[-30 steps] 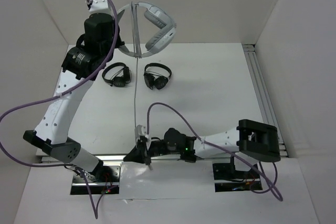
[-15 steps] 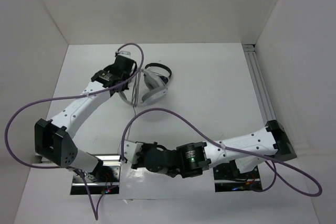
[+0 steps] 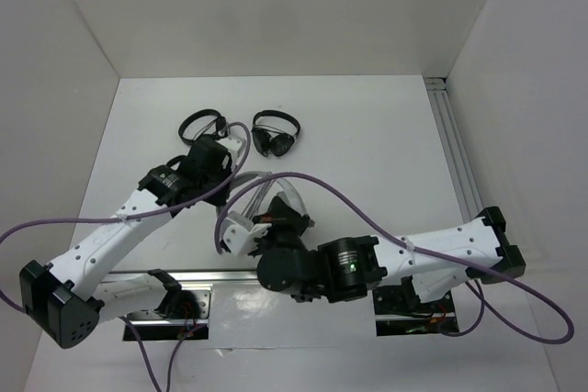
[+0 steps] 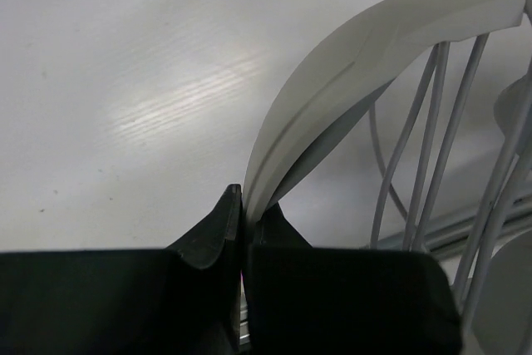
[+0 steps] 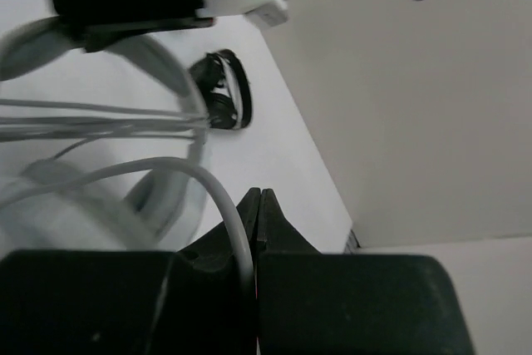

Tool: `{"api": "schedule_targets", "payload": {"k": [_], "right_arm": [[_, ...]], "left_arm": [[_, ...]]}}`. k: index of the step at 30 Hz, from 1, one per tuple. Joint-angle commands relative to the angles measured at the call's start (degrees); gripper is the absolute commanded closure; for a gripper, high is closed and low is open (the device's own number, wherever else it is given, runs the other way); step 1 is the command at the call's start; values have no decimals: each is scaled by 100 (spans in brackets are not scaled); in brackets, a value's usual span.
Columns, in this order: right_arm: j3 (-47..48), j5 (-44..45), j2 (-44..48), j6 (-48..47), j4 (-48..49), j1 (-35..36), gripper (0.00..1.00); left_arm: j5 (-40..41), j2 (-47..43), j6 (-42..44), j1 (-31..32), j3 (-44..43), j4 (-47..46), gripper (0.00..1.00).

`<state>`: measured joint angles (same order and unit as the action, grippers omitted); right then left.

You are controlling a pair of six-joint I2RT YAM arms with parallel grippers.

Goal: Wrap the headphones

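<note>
The white and light-grey headphones (image 3: pixel 292 196) sit low over the near middle of the table, mostly hidden under both arms. My left gripper (image 3: pixel 241 172) is shut on their wide headband (image 4: pixel 366 56), which rises from between its fingers (image 4: pixel 249 205). Several strands of the thin grey cable (image 4: pixel 432 139) run across the headband. My right gripper (image 3: pixel 253 227) is close beside the headset and shut on the cable (image 5: pixel 224 197), which curves out from between its fingers (image 5: pixel 259 199). The right wrist view also shows the headband (image 5: pixel 166 64) and taut cable strands (image 5: pixel 100 118).
Two small black headphones (image 3: pixel 202 126) (image 3: pixel 274 138) lie on the table just behind the arms; one shows in the right wrist view (image 5: pixel 224 101). A metal rail (image 3: pixel 459 162) runs along the right edge. White walls enclose the table on three sides.
My left arm has brought the headset down from high at the back to the near middle. My right arm has swung in from the front edge with the cable, close against the headset.
</note>
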<state>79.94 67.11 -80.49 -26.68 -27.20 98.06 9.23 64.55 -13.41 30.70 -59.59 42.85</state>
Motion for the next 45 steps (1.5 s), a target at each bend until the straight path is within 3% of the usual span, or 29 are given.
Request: {"api": "schedule_targets", "payload": {"k": [1, 3, 5, 10, 13, 16, 19, 25, 27, 32, 35, 39, 45], "right_arm": [[-294, 540, 533, -1251, 1452, -322, 100], [-348, 391, 534, -1297, 1771, -375, 100], [-33, 233, 412, -1043, 1379, -375, 100], [215, -242, -150, -602, 1129, 81, 100], [338, -618, -415, -331, 1068, 265, 100], [268, -1032, -468, -189, 1199, 318, 100], [206, -1192, -537, -136, 1375, 319, 100], [583, -999, -731, -276, 1112, 319, 100], [584, -929, -731, -329, 1112, 319, 100], [768, -981, -600, -242, 743, 380, 100], [708, -981, -652, -102, 594, 380, 100], [655, -981, -652, -48, 593, 433, 100], [707, -1121, -653, -48, 523, 433, 100]], "left_arm": [[-607, -233, -83, 366, 114, -145, 100], [-371, -233, -519, 499, 185, -23, 100], [163, -110, -846, 499, 115, 91, 100], [579, 224, -1864, 25, -526, 92, 100], [579, 390, -2296, -361, -1027, 92, 100], [18, 505, -2877, -845, -1379, -137, 100], [-54, 637, -3123, -934, -1651, -268, 100], [281, 1024, -2914, -1004, -1907, -198, 100], [281, 1024, -2764, -1118, -1610, -250, 100], [-176, 1032, -2570, -1741, -1388, -505, 100], [-580, 1357, -2369, -2145, -1721, -506, 100], [-458, 1796, -2123, -2269, -2144, -374, 100], [-853, 1859, -2069, -2630, -1916, -523, 100]]}}
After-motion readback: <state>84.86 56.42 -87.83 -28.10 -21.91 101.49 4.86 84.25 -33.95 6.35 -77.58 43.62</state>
